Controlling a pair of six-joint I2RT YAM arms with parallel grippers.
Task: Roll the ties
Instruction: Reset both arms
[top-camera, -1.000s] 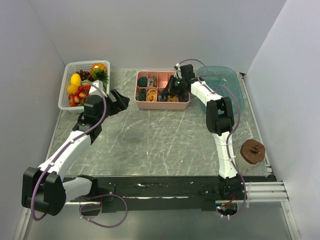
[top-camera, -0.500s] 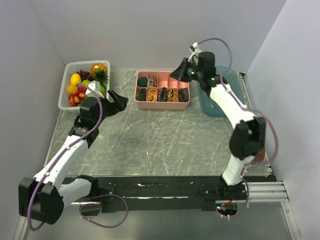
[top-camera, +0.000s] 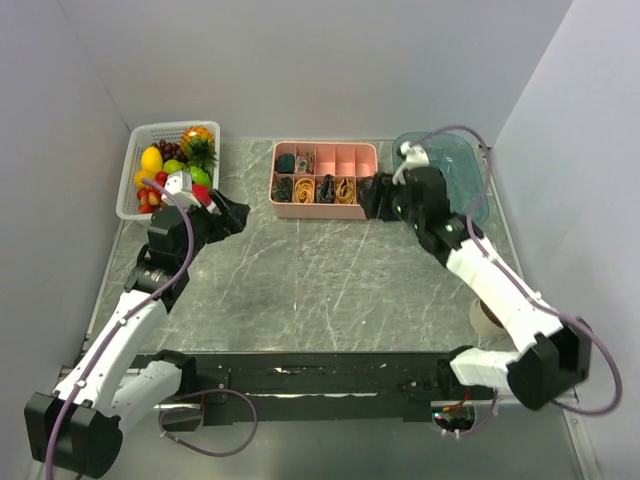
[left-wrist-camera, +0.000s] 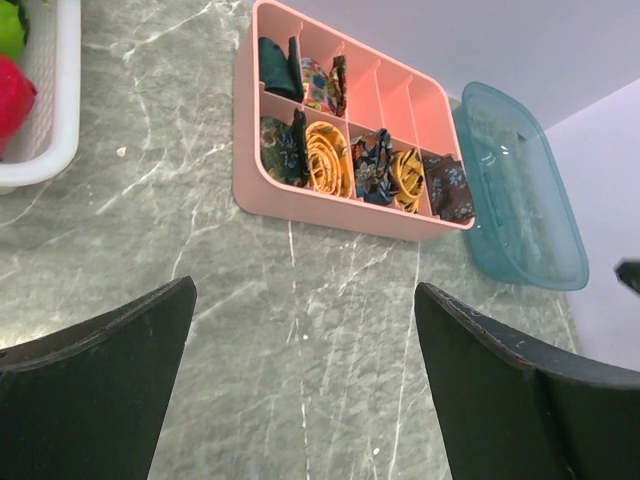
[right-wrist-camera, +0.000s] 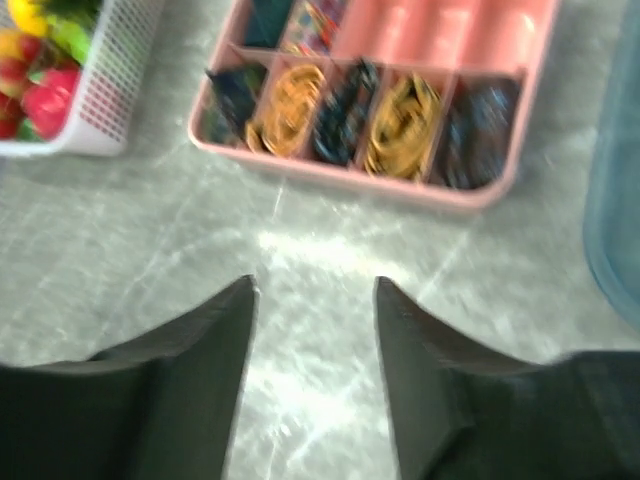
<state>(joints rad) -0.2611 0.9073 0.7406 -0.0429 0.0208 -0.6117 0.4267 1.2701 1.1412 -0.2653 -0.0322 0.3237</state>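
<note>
Several dark paisley ties lie rolled in the front compartments of a pink tray (top-camera: 325, 211), seen in the left wrist view (left-wrist-camera: 372, 165) and in the right wrist view (right-wrist-camera: 342, 100), with coiled yellow-orange bands (left-wrist-camera: 325, 158) between them. My right gripper (top-camera: 368, 196) (right-wrist-camera: 315, 285) hangs by the tray's right front corner, open and holding nothing. Its fingers point at the bare table just in front of the tray. My left gripper (top-camera: 232, 212) (left-wrist-camera: 305, 290) stands wide open over the table, left of the tray, with nothing between its fingers.
A white basket (top-camera: 132, 205) of fruit stands at the back left. A teal plastic bin (top-camera: 450, 160) sits right of the tray. A pale round object (top-camera: 480, 315) at the right edge is partly hidden under my right arm. Walls close in on both sides.
My right gripper rose from the tray's right end, moved out in front of it and began to open. The left arm drew back slightly.
</note>
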